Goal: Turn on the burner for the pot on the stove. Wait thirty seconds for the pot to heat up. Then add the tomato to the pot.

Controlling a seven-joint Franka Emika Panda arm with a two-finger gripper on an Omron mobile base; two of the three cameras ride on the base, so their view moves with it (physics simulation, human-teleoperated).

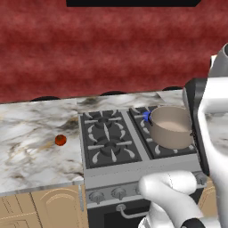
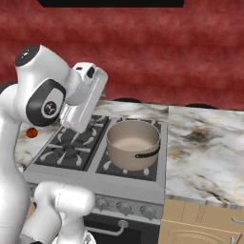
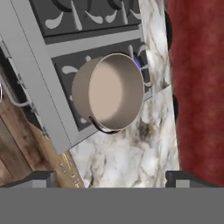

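Observation:
The grey-tan pot (image 1: 171, 127) (image 2: 133, 142) (image 3: 109, 92) stands on the right front of the stove (image 1: 107, 174) (image 2: 90, 180), and its pale inside holds nothing. A blue flame glows at the burner (image 1: 146, 116) (image 3: 137, 62) under the pot's edge. The small red tomato (image 1: 60, 140) (image 2: 32, 132) lies on the marble counter left of the stove. My gripper (image 3: 113, 178) (image 2: 72, 126) hangs open and holds nothing. It is raised above the cooktop's right side, well apart from both pot and tomato.
Flameless burners (image 1: 107, 133) fill the cooktop's left half. Knobs (image 1: 119, 193) (image 2: 124, 207) and a bar handle (image 1: 129, 213) run along the stove front. Marble counter (image 2: 205, 152) extends on both sides over wooden cabinets (image 1: 40, 207), with a red wall (image 1: 111, 49) behind.

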